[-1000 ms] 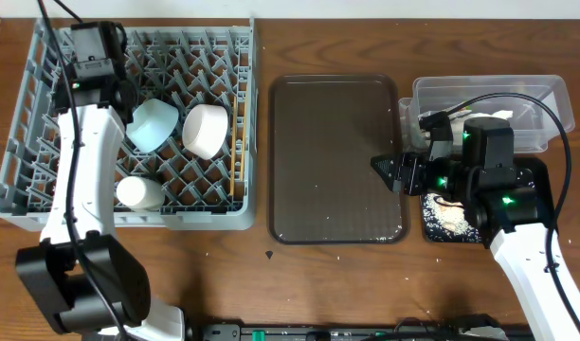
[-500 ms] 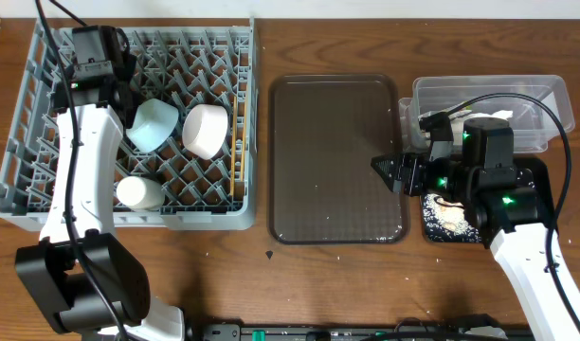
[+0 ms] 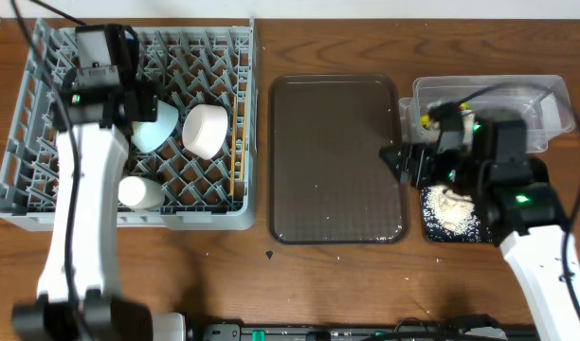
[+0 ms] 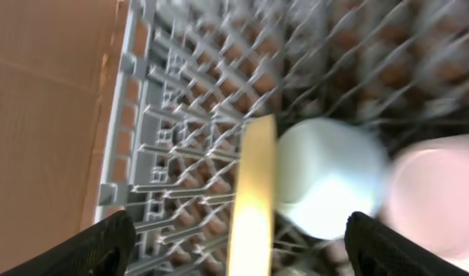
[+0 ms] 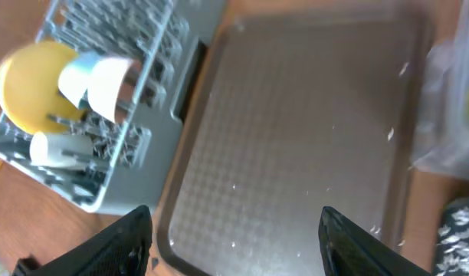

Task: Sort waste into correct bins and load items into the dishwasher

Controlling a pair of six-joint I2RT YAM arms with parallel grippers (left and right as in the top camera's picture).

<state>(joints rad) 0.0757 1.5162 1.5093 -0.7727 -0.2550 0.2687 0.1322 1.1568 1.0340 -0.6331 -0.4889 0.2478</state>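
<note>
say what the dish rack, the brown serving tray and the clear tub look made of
Dish rack: moulded grey plastic with a matte finish, judging by its even colour and the one-piece grid of pegs.
Brown serving tray: probably plastic. The surface is finely textured with a slight sheen.
Clear tub: thin transparent plastic, glossy. You can see straight through its walls.
</note>
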